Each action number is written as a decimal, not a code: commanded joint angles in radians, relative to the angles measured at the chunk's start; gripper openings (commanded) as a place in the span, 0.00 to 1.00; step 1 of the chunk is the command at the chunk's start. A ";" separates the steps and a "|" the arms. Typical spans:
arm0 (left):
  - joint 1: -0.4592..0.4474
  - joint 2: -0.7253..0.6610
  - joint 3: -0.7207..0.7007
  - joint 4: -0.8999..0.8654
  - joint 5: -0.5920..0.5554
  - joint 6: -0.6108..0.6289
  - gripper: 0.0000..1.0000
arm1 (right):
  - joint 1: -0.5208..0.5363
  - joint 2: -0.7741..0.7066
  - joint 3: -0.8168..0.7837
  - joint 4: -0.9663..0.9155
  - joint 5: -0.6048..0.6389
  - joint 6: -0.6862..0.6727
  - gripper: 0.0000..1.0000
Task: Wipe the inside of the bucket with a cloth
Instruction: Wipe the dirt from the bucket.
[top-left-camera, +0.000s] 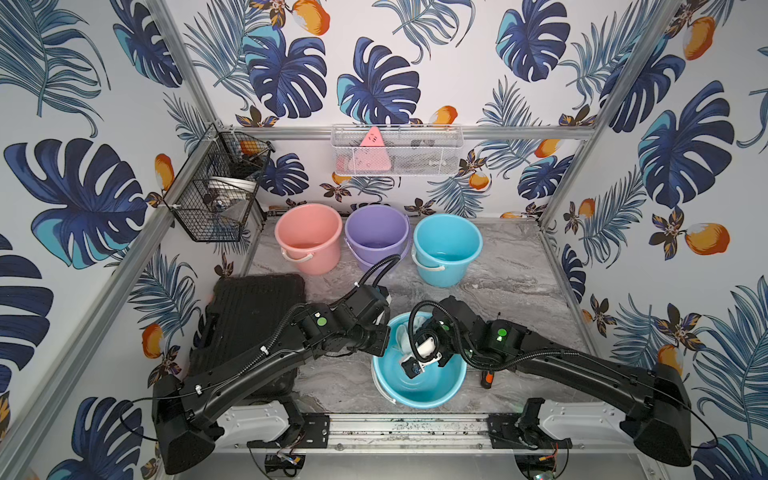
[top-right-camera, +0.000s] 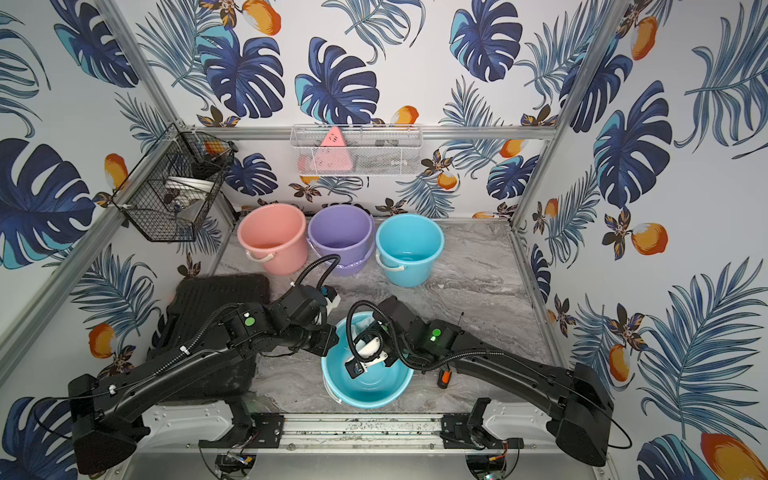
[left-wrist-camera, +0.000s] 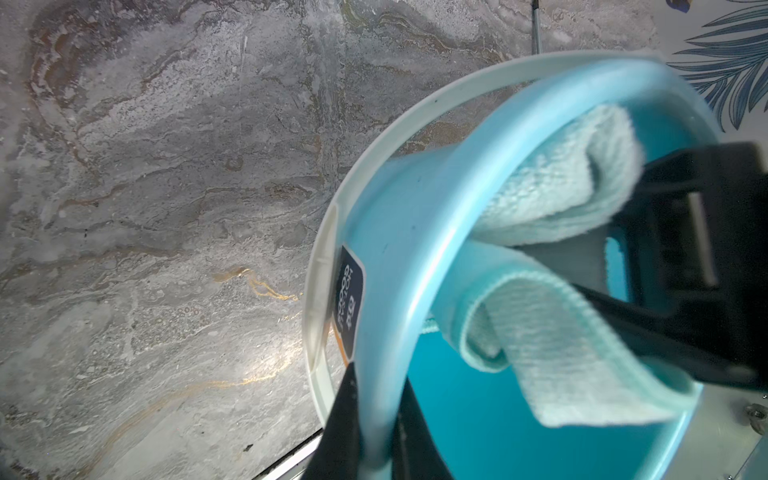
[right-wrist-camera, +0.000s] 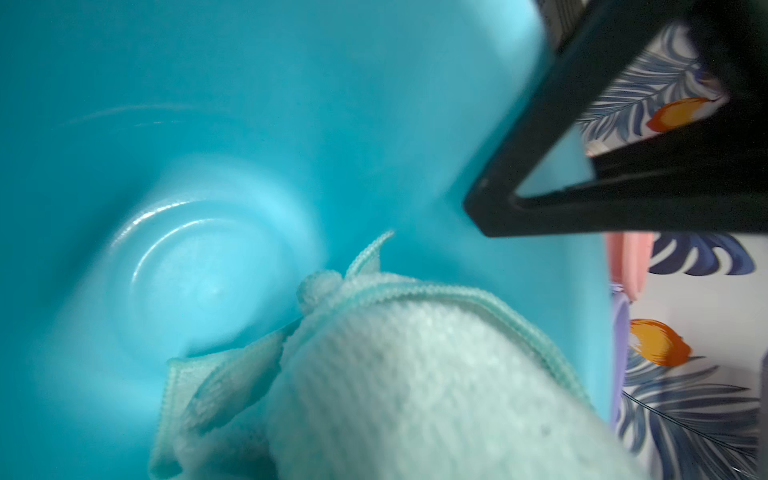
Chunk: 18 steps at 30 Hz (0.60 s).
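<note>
1. Cloth (right-wrist-camera: 415, 374) sits inside the blue bucket (top-left-camera: 430, 390), bunched high on the inner wall on the side toward your left arm. The bucket itself is at the front of the marble table (top-left-camera: 519, 291), between the two arms.
2. Your right gripper (left-wrist-camera: 623, 245) reaches down into the bucket and is closed on a fold of the cloth. Loose corners hang free past its fingers.
3. Your left gripper (left-wrist-camera: 376, 415) is pinched on the bucket's rim, one finger outside the wall and one inside, steadying it.
4. Expect the cloth to be light, soft and limp. It will probably fold and trail rather than push, so grip it through the bunched middle and let a pad of fabric, not bare fingers, meet the plastic.
5. The bucket looks thin, smooth and light, so it is likely to slide or twist on the marble under a sideways wipe. The rim is probably its stiffest place to hold.
6. The white handle (left-wrist-camera: 316, 332) lies down along the outside, close to your left fingers, so mind that it does not snag.
7. The bucket floor shows bare in the right wrist view, so judge the bottom as not yet wiped.
</note>
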 joint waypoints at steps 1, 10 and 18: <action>-0.002 0.003 -0.003 0.020 -0.008 0.017 0.00 | 0.010 -0.025 0.031 -0.029 0.067 -0.067 0.00; 0.000 -0.017 -0.012 0.015 -0.027 0.009 0.00 | 0.043 -0.024 0.173 -0.298 0.316 -0.089 0.00; -0.001 -0.020 -0.012 0.017 -0.039 0.007 0.00 | 0.075 -0.056 0.328 -0.733 0.235 0.130 0.00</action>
